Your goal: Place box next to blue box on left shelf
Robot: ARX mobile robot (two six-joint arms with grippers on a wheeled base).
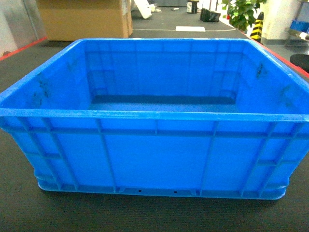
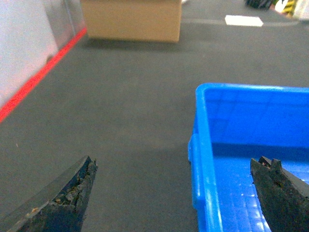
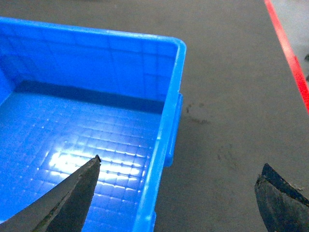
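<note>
The box [image 1: 154, 154], a wide bright-blue crate with ribbed walls, stands empty on the dark floor and fills the head view. Neither gripper shows in the head view. In the left wrist view my left gripper [image 2: 176, 164] is open, one finger outside the box [image 2: 241, 125] over the floor, the other over its inside, the left wall between them. In the right wrist view my right gripper [image 3: 181, 164] is open and straddles the right wall of the box [image 3: 96, 72] the same way. The other blue box and the left shelf are out of view.
A large cardboard box [image 1: 84, 19] stands behind the crate at the far left. Red floor lines [image 2: 38, 77] [image 3: 287, 48] run along both sides. A potted plant [image 1: 241, 12] and a yellow-black post [image 1: 257, 29] are far right.
</note>
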